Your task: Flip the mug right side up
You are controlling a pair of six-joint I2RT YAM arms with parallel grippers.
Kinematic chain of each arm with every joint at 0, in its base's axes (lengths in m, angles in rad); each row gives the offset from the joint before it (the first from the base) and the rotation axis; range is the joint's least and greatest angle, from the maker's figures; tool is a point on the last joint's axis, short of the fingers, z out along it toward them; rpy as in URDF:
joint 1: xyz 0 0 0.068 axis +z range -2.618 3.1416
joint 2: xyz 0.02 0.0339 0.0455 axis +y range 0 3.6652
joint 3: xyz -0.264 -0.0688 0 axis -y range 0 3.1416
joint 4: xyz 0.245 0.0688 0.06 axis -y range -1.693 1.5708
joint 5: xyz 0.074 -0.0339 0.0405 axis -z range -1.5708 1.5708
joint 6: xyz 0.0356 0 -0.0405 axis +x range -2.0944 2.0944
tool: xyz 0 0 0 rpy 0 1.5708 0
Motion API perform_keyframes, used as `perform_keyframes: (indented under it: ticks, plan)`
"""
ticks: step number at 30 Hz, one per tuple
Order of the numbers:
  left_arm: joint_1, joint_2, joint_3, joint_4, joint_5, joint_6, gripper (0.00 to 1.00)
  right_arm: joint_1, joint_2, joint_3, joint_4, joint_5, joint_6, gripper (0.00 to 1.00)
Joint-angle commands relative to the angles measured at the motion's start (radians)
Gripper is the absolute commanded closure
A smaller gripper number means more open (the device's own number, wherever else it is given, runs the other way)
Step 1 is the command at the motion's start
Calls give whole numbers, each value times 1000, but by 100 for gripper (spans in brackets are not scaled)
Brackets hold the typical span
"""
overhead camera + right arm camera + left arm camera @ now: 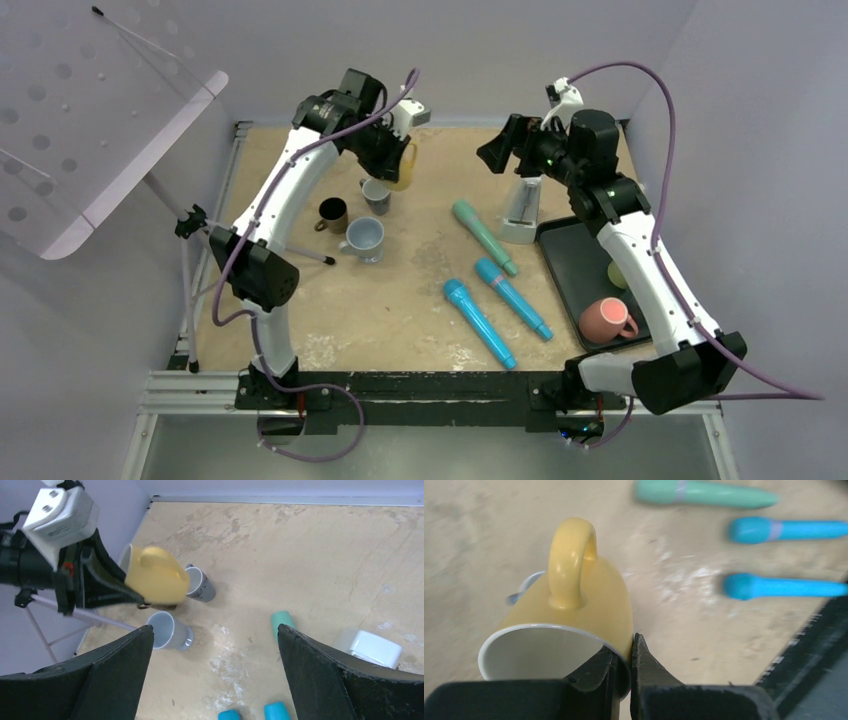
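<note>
the yellow mug point(574, 600) hung above the far left part of the table point(400, 310), tipped on its side, its handle uppermost in the left wrist view and its white mouth facing back toward that camera. the left gripper point(630, 652) pinched the rim wall, one finger inside the mouth and one on the outer glaze, the jaws closed down to the thickness of the wall. the right gripper point(215, 632) hovered well apart, jaws spread wide with nothing between them.

the mug looked like glazed ceramic: rigid, fairly heavy for its size, slick, and liable to chip if dropped on the hard table. a rim pinch gave little contact, and with the body hanging off to one side of the fingers its weight would tend to swivel it in the grip, so a firm squeeze and a slow turn seemed wise. the rim suited setting the base down; the handle was the other option. it was probably just above the small mug point(376, 195), though height was hard to judge.
</note>
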Motion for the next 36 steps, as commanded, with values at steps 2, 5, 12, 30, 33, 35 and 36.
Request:
perform_keyframes:
  ticks: [2, 5, 12, 30, 33, 35, 36]
  plan:
    - [126, 75, 97, -38, -424, 263, 100, 3, -42, 2, -62, 50, -47, 1]
    - [182, 123, 113, -27, -461, 284, 100, 4, -53, -18, -68, 71, -45, 1]
    - [264, 252, 152, -20, -420, 289, 100, 3, -37, 26, -161, 138, -45, 1]
    - [296, 401, 115, -37, -338, 272, 74, -6, -20, 127, -465, 755, 84, 1]
    - [296, 369, 93, -13, -347, 265, 61, -42, -17, 117, -526, 863, 156, 1]
    - [296, 344, 81, 2, -345, 262, 57, -97, -33, 91, -530, 864, 183, 1]
    - [296, 333, 81, 5, -343, 261, 54, -137, -47, 69, -525, 847, 205, 1]
